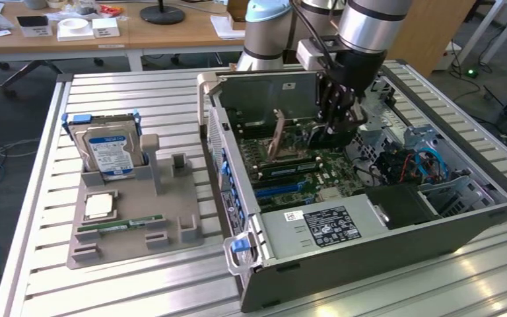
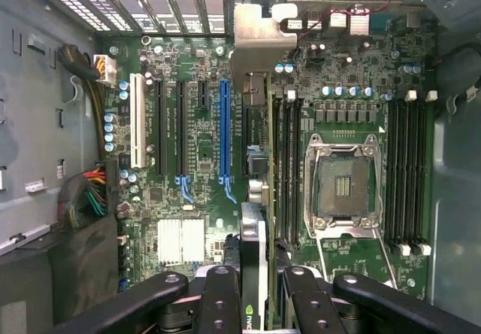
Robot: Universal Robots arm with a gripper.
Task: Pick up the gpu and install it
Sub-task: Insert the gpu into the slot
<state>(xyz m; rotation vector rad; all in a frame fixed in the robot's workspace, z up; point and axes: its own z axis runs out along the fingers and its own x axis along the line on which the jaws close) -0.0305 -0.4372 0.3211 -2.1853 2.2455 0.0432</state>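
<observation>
Pincer partly closed, fingers clamped on either side of the gpu, which is held edge-on. The card's silver bracket points to the slotted back wall of the computer case. In the exterior view the pincer hangs down inside the open case with the gpu under it, low over the motherboard. Whether the card edge touches the board, cannot tell. In the wrist view the card line runs between the long blue slot and the memory slots next to the processor socket, just beside the blue slot and not on it. Step in hand, as I judge it: pick done, install under way, card carried over the board but not seated. Seating likely calls for the card edge squarely over the blue slot, bracket matched to a rear opening, then a straight push down; a tilt could jam the connector. Outside the case, on the tabletop, a grey tray holds the hard drive and a green memory stick, well apart from the pincer.
</observation>
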